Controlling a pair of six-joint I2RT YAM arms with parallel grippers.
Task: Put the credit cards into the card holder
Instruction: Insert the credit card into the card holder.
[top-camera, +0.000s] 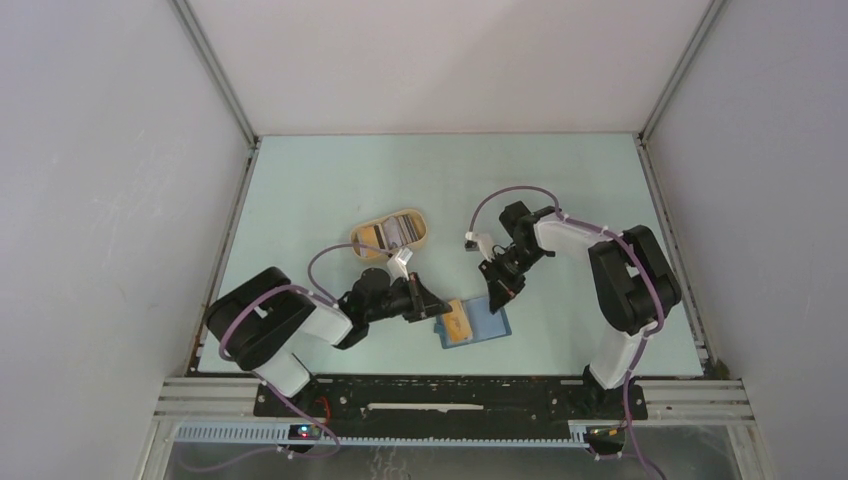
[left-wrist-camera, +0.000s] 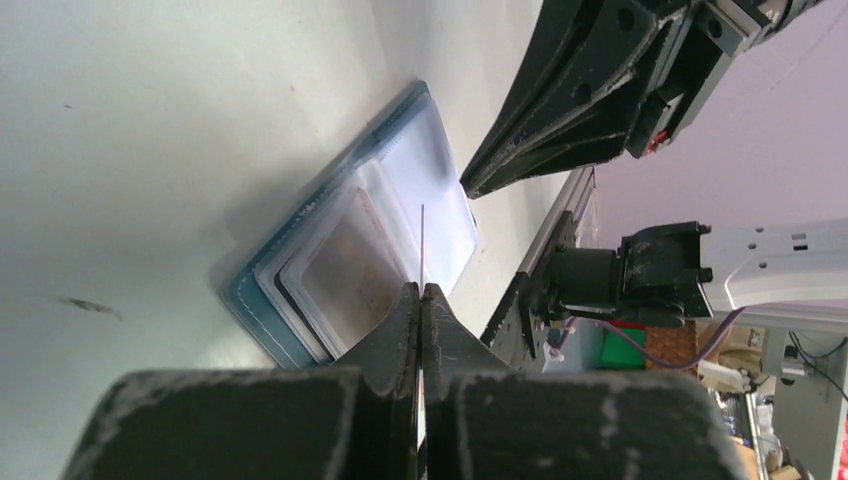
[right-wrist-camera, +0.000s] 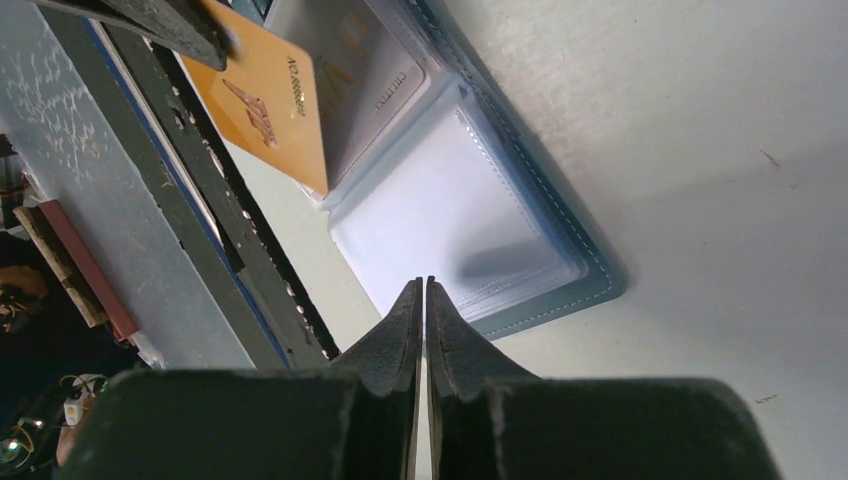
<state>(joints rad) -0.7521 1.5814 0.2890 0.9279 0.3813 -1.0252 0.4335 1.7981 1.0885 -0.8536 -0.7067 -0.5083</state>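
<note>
The left hand (top-camera: 437, 312) is clamped on a yellow-orange plastic credit card (right-wrist-camera: 265, 100), which its own wrist camera shows only edge-on, as a thin line rising from between the closed fingers. The card's lower corner rests on the open teal-blue folding card holder (right-wrist-camera: 470, 200), which lies flat on the pale green bench (top-camera: 330, 190) near its front edge. The card's top corner is hidden behind a dark finger. It carries a dark logo and a line of small print beginning "NO.", with the digits too blurred to read. A pale card (right-wrist-camera: 375, 70) already in a slot shows lettering that looks like "CREDIT", though the rest is unclear. The right hand (right-wrist-camera: 426, 290) has its fingers drawn together just over the holder's clear pocket. Whether they pinch the plastic cannot be told. Farther back, a tan oval tray (top-camera: 360, 238) holds more cards (top-camera: 400, 230), too small to make out.
</note>
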